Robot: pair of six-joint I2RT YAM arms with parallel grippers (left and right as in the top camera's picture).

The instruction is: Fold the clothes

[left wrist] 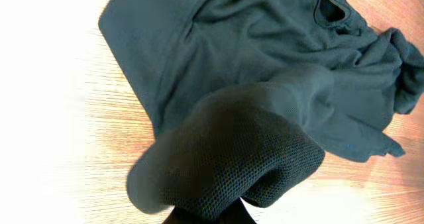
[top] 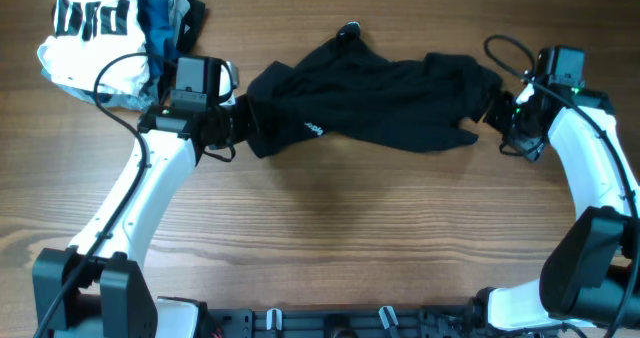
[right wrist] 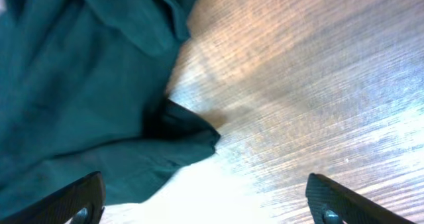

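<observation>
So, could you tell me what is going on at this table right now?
Two robot arms are working on a black garment that lies crumpled across the wooden table, not yet folded. The left gripper is shut on a bunch of fabric at one end. The right gripper stands open at the other end, holding nothing. A pile of other clothes sits beyond the left arm, apart from the work.

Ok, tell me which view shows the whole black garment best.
Overhead: the black garment lies stretched across the table, nearly all of it visible. Left wrist shows much of it beyond the held bunch; right wrist shows only one edge, tinted teal.
</observation>
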